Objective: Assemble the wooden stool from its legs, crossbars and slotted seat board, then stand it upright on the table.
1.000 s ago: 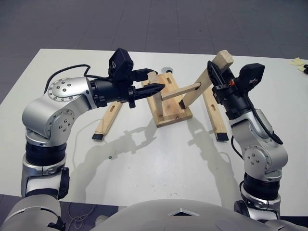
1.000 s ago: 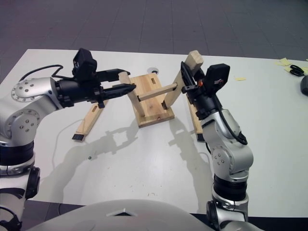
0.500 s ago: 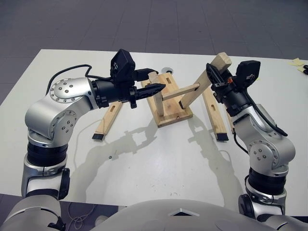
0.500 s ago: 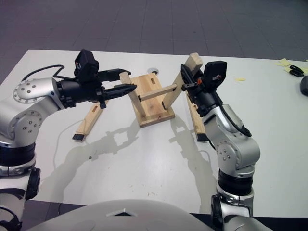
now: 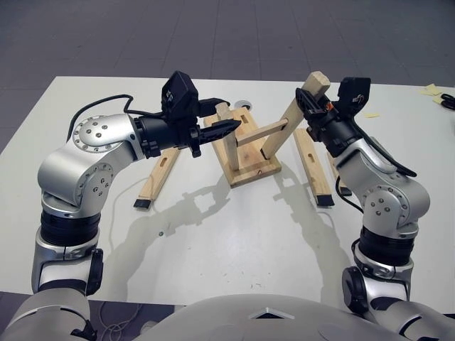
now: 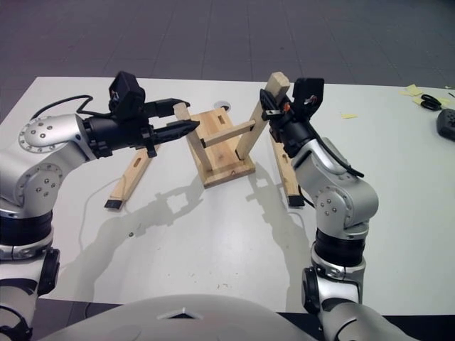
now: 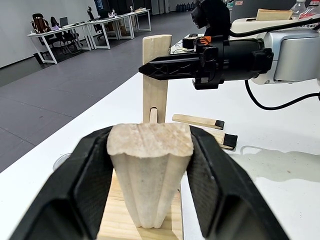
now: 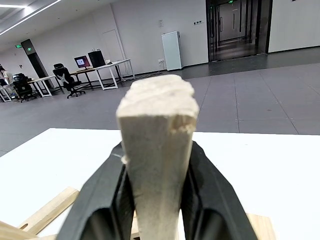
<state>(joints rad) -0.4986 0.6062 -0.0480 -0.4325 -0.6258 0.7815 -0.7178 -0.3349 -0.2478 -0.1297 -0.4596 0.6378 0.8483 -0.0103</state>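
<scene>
**Two stool legs held over the seat board**

On the white table (image 5: pixel 213 241), one loose leg (image 5: pixel 160 174) lies to the left and another loose leg (image 5: pixel 313 167) to the right of the slotted seat board (image 5: pixel 250 169). The board lies flat in the middle. The left gripper (image 5: pixel 229 114) has its fingers closed on an upright leg (image 5: pixel 231 145) that stands on the board. The right gripper (image 5: pixel 310 112) has its fingers closed on a tilted leg (image 5: pixel 281 135). A crossbar (image 5: pixel 261 132) joins both legs.

White desk (image 5: pixel 234 241), with a round grommet (image 5: pixel 247 104) near its far edge. Yellow notes (image 6: pixel 411 90) lie at the far right corner, with a dark object (image 6: pixel 446 122) close by. A small dark speck (image 5: pixel 163 230) lies front left. Grey tiled floor (image 5: pixel 213 35) beyond.
</scene>
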